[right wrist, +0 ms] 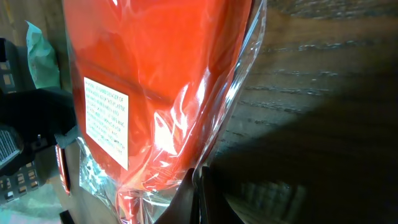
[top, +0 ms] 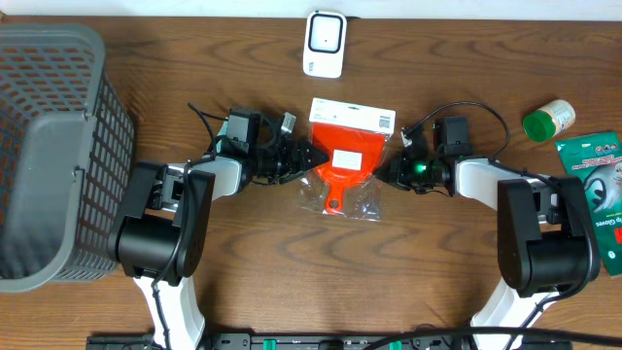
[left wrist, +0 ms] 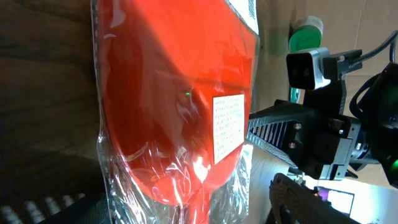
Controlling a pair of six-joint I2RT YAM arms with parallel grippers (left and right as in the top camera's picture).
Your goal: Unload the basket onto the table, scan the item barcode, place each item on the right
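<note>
The item (top: 342, 156) is an orange plastic piece sealed in a clear bag, lying flat at the table's middle. Its white header card carries a barcode (top: 386, 122) at the far right corner. My left gripper (top: 309, 156) is open at the bag's left edge, and in the left wrist view the bag (left wrist: 180, 93) lies between its spread fingers (left wrist: 305, 199). My right gripper (top: 381, 173) is at the bag's right edge. In the right wrist view it (right wrist: 198, 193) is shut on the clear film beside the orange piece (right wrist: 155, 74). A white scanner (top: 325, 43) sits at the back centre.
A grey mesh basket (top: 49, 146) fills the left side. A green-capped bottle (top: 549, 120) and a green glove packet (top: 598, 194) lie at the right edge. The right arm's camera housing (left wrist: 323, 124) stands just beyond the bag in the left wrist view.
</note>
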